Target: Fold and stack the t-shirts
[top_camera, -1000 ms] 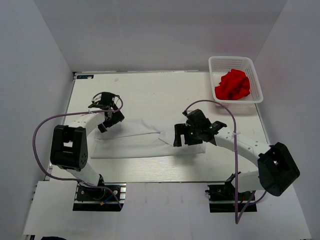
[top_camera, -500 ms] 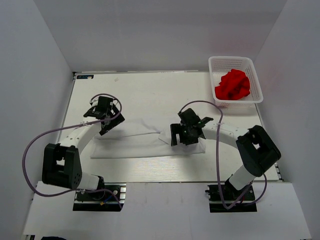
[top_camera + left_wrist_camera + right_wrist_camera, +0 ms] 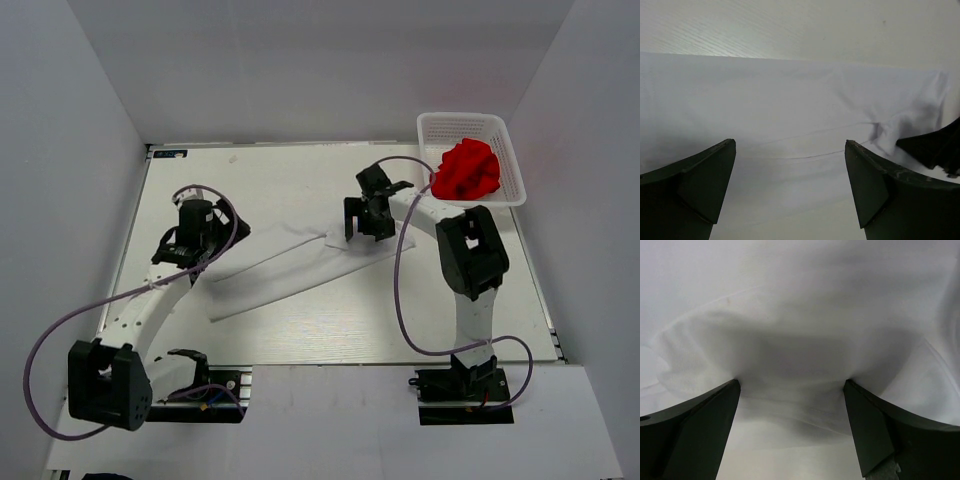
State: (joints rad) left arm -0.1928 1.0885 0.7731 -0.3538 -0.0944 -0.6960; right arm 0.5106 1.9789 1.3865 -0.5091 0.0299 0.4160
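Lying slantwise across the middle of the white counter (image 3: pixel 300 180), the plain white cloth t-shirt (image 3: pixel 290 270) is folded into a long narrow band. Its left end points toward the near left corner and its right end rises toward the far edge.

The right tool (image 3: pixel 791 382) sits on that right end. In the right wrist view its two dark fingers (image 3: pixel 690 435) are spread wide, with the tips set against the cloth. The cloth bunches into a shadowed ridge between them, and nothing is pinched.

The left tool (image 3: pixel 790 145) is over the band's left part, on the side toward the far edge. In the left wrist view its fingers (image 3: pixel 690 190) are also spread wide, with nothing between them. Smooth cloth crossed by two thin seam lines fills the gap, and bare counter shows beyond it. These tips are well clear of the cloth. At the right edge of that view the shirt's end is puckered beside a dark piece of the other tool.

The bright red cloth t-shirt (image 3: pixel 465 170) lies crumpled in a heap inside the white plastic mesh basket (image 3: pixel 470 118), which stands at the far right corner of the counter, apart from the white band.
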